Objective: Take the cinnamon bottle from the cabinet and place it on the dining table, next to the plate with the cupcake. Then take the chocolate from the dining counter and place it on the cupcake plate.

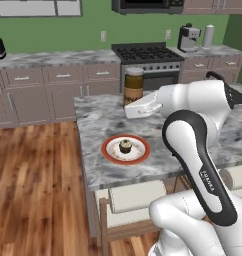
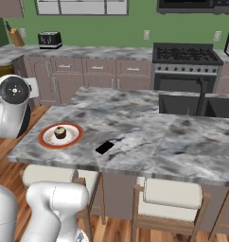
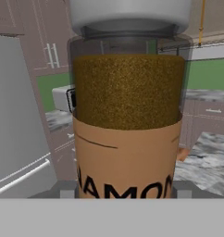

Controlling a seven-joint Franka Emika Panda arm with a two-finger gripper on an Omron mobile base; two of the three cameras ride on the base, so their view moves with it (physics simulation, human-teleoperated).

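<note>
My gripper (image 3: 125,190) is shut on the cinnamon bottle (image 1: 133,85), a brown jar with a pale lid and tan label that looms close in the hand view (image 3: 127,115). The bottle is upright in the air high up near the dining table's near edge, closer to me than the plate (image 1: 107,150). The orange-rimmed plate (image 2: 44,138) carries the cupcake (image 1: 125,146) near the table's front left edge. The chocolate (image 2: 104,147) lies flat on the marble to the right of the plate; my arm hides it in the left base view. Cabinet doors are in view in the hand view.
Two cushioned stools (image 2: 171,194) stand under the table's near edge. A sink with a dark faucet (image 2: 201,97) is set into the table's far right. A stove (image 1: 148,57) and drawer units (image 1: 58,75) line the back wall beyond a wooden floor.
</note>
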